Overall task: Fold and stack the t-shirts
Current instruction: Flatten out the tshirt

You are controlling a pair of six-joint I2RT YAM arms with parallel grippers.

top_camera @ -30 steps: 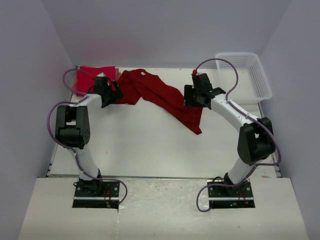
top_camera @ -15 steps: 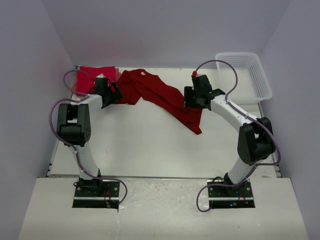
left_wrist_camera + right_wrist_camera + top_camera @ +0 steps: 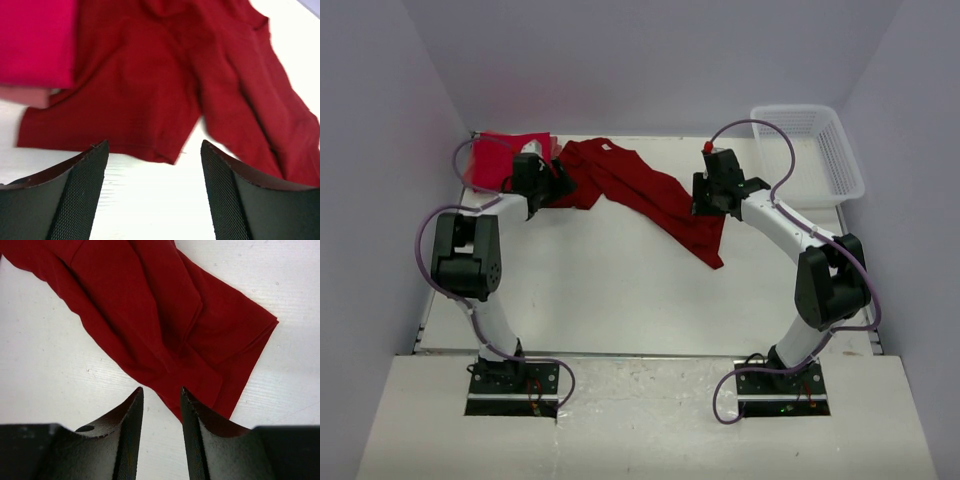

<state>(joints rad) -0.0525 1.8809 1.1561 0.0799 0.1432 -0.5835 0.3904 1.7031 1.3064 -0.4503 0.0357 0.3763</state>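
A darker crimson t-shirt (image 3: pixel 640 195) lies crumpled in a diagonal strip across the back of the table. It also shows in the left wrist view (image 3: pixel 150 85) and the right wrist view (image 3: pixel 160 315). A bright red folded t-shirt (image 3: pixel 505 155) lies at the back left, also seen in the left wrist view (image 3: pixel 35 40). My left gripper (image 3: pixel 548 185) is open and empty, just short of the crimson shirt's left hem (image 3: pixel 155 165). My right gripper (image 3: pixel 713 200) is partly open and empty at the shirt's lower right edge (image 3: pixel 161 395), with bare table between its fingers.
A white plastic lattice basket (image 3: pixel 810 150) stands at the back right, beside the right arm. Purple walls close in the table at the back and both sides. White table surface (image 3: pixel 610 290) lies in front of the shirt.
My left gripper has edged a little right and back toward the crimson shirt's hem. The right gripper has barely shifted. The shirts lie as before.
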